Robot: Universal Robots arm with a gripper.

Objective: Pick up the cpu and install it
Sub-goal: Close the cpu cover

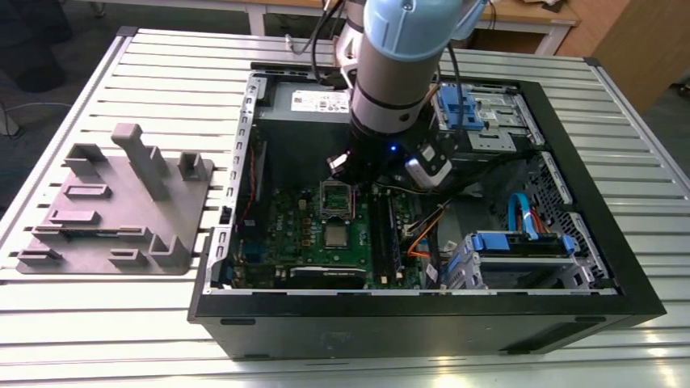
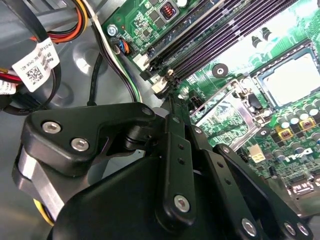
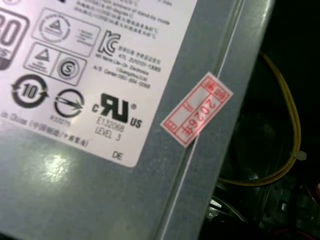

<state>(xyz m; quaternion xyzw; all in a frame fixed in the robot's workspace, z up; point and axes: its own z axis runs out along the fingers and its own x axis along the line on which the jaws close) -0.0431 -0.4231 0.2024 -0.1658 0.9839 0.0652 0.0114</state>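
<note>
Where slatted table [image 1: 129,323] carries open case [image 1: 603,267], cpu [image 1: 338,236] seated.

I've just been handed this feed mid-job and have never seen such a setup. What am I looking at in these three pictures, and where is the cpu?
The exterior view looks down on an open computer case lying on a slatted metal table. A robot arm reaches down into it over the green motherboard. The cpu, a small silver square, sits on that board, just below the open socket frame. A grey plastic tray lies at the exterior view's left.

The second wrist view rides on the arm: the black linkage is the gripper, with the cpu beyond it. The first wrist view faces the labelled power supply. I see nothing held.
</note>
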